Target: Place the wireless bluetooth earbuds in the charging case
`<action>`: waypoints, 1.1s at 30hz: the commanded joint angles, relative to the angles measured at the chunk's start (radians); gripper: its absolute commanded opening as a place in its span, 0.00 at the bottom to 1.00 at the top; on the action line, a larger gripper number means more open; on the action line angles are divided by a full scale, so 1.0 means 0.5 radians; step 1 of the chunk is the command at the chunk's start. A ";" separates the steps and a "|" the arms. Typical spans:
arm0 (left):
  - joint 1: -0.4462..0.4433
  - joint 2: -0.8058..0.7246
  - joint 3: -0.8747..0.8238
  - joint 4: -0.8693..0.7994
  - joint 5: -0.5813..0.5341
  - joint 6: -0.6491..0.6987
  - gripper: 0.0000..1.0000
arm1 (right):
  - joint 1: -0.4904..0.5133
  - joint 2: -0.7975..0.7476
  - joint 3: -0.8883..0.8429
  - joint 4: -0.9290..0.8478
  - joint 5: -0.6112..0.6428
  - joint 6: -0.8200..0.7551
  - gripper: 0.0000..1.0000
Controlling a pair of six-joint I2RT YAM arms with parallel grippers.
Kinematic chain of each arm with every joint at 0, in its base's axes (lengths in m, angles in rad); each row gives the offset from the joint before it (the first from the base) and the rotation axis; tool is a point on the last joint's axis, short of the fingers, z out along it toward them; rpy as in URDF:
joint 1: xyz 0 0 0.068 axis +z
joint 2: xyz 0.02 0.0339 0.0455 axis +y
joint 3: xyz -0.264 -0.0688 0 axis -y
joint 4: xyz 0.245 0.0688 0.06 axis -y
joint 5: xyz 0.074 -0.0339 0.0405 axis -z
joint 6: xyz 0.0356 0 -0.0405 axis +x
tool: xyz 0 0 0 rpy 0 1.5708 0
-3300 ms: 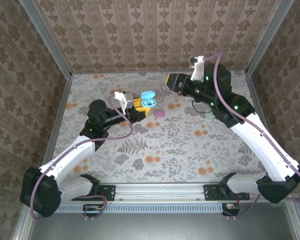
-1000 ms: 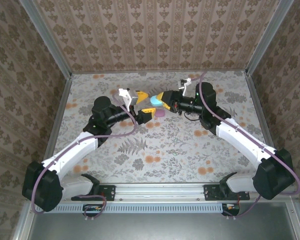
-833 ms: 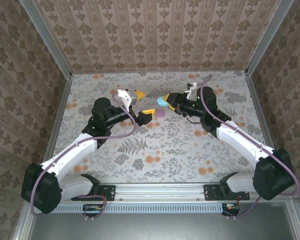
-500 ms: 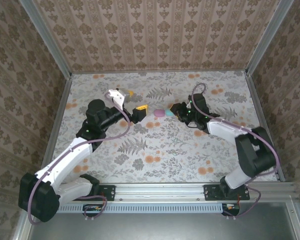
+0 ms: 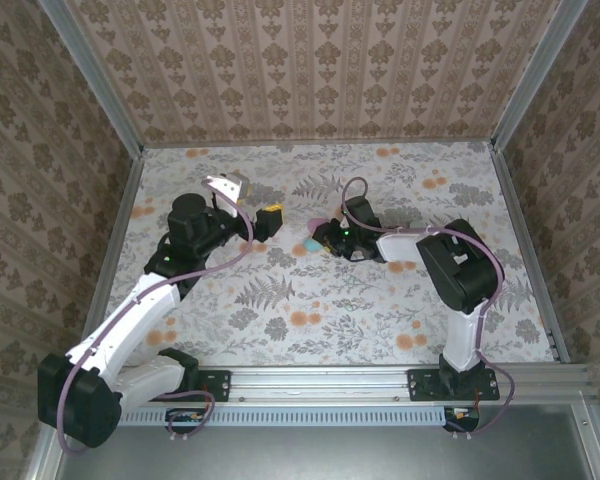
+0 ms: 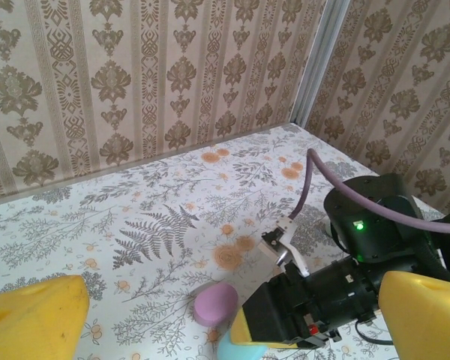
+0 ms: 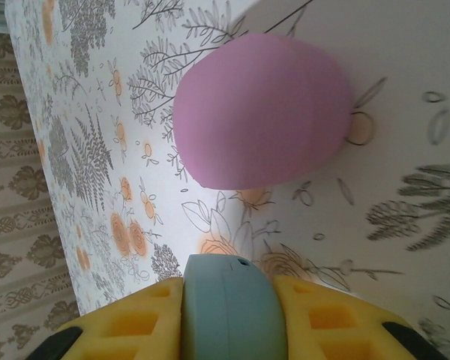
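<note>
pale-blue charging case is pinched between the right claw's yellow pads, low over the desk beside a pink case, likely to steady it (buds inside? cannot tell). left claw hangs wide, empty, facing it.

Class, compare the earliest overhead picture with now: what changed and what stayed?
The right end effector swung down from the back, took the blue case from the left end effector and lowered it toward the mat. The left one drew back, open. The pink case stayed put.
</note>
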 commanded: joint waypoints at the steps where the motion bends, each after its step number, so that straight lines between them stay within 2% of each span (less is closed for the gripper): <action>1: 0.012 -0.038 0.024 -0.016 0.021 -0.034 1.00 | 0.018 0.068 0.052 0.037 0.052 -0.063 0.31; 4: 0.014 -0.038 0.034 -0.032 0.026 -0.022 1.00 | 0.019 0.069 0.030 0.008 0.096 -0.081 0.39; 13: 0.012 -0.020 0.056 -0.050 0.045 -0.031 1.00 | 0.016 -0.076 0.015 -0.290 0.209 -0.225 0.54; 17: 0.012 -0.008 0.077 -0.078 0.046 -0.034 1.00 | -0.007 -0.193 0.021 -0.492 0.286 -0.304 0.58; 23: 0.013 0.019 0.103 -0.103 0.033 -0.046 1.00 | -0.113 -0.566 -0.007 -0.890 0.559 -0.562 0.59; 27: 0.012 0.062 0.122 -0.111 -0.002 -0.089 1.00 | -0.420 -0.781 -0.038 -1.107 0.675 -0.791 0.60; 30: 0.012 0.093 0.131 -0.106 -0.031 -0.138 1.00 | -0.766 -0.812 -0.082 -1.094 0.536 -0.869 0.60; 33: 0.013 0.113 0.147 -0.114 0.006 -0.157 1.00 | -1.027 -0.726 0.001 -1.171 0.365 -0.974 0.60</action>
